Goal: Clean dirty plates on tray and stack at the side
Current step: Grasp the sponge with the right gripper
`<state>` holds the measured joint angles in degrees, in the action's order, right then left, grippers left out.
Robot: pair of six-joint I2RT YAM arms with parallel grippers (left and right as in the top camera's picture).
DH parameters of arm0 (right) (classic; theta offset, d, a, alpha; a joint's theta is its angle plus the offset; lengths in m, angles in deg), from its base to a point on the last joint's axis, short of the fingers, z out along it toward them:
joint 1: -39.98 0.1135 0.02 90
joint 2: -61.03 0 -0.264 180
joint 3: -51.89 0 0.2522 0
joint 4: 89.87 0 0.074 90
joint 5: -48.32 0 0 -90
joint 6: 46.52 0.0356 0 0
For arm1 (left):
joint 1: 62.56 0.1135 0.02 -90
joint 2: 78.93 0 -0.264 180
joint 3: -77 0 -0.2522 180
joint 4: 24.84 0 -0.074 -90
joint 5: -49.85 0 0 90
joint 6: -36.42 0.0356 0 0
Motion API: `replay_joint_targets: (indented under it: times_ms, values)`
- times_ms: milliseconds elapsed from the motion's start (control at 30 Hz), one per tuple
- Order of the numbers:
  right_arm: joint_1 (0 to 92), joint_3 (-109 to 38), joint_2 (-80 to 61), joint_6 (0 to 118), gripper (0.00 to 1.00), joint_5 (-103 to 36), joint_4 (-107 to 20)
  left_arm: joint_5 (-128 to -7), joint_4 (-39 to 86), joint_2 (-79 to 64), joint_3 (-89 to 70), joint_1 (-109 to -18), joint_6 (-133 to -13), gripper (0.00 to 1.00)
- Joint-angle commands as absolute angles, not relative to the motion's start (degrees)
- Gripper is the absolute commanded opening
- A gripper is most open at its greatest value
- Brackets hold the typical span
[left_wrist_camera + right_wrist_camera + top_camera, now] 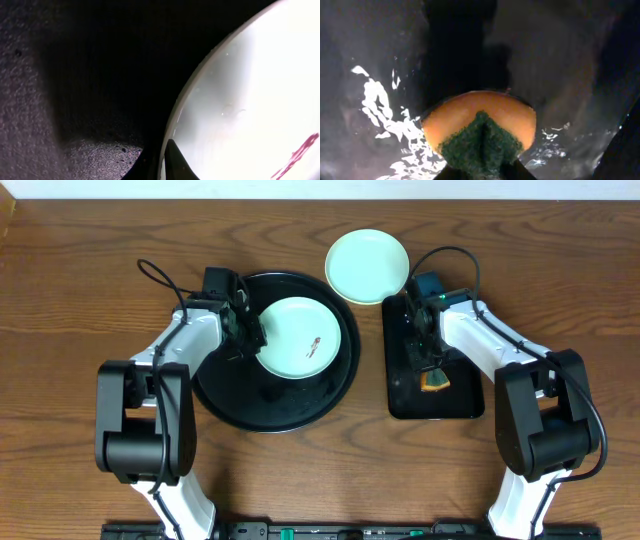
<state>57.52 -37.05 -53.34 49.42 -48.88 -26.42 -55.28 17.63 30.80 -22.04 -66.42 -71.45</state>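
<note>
Right fingers (522, 176) clamped on orange-green sponge (480, 125), left fingers (172, 160) pinching smeared plate (250, 100) rim, fingertips mostly hidden

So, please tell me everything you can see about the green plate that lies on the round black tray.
The plate is small, round and pale mint green, glossy, with a low raised rim. A short reddish-brown smear marks its right half. It sits face up on the round black tray, off centre toward the top right. The left jaws are closed on its left rim.
</note>
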Motion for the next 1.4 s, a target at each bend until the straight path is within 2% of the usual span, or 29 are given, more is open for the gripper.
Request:
replay_joint_targets:
  times_ms: [0, 33, 167, 267, 333, 567, 800, 967, 1167, 1367]
  values:
    - [57.4, -36.9, -54.1, 49.0, 0.29, -49.2, -26.6, -50.8, 18.4, 28.6, -23.4, -65.9, -73.8, 0.08]
    - [57.4, -36.9, -54.1, 49.0, 0.28, -49.2, -26.6, -50.8, 18.6, 28.4, -23.4, -65.9, -73.8, 0.07]
    - [57.4, -36.9, -54.1, 49.0, 0.07, -49.2, -26.7, -50.8, 18.8, 28.3, -23.4, -65.9, -72.2, 0.15]
    - [57.4, -36.9, -54.1, 48.9, 0.01, -49.2, -27.0, -50.8, 18.9, 28.3, -23.4, -65.9, -71.2, 0.17]
    - [57.4, -36.9, -54.0, 48.5, 0.01, -49.2, -27.0, -50.8, 18.8, 28.3, -23.4, -65.9, -71.2, 0.25]
    - [57.4, -38.5, -53.4, 47.6, 0.01, -49.2, -25.1, -50.8, 18.8, 28.3, -23.5, -65.9, -71.2, 0.31]
    - [57.6, -43.7, -50.4, 47.6, 0.01, -50.0, -20.0, -50.8, 17.8, 28.3, -23.4, -65.9, -71.2, 0.51]
    - [57.7, -44.1, -48.0, 43.5, 0.01, -50.1, -16.7, -50.8, 14.2, 28.3, -23.4, -65.9, -71.2, 0.51]
    - [57.6, -44.1, -48.0, 43.4, 0.01, -50.5, -13.8, -50.8, 14.2, 28.4, -23.5, -65.9, -71.2, 0.25]
    - [57.6, -44.3, -48.0, 43.1, 0.01, -50.8, -13.8, -50.8, 14.6, 28.5, -24.9, -65.9, -71.3, 0.23]
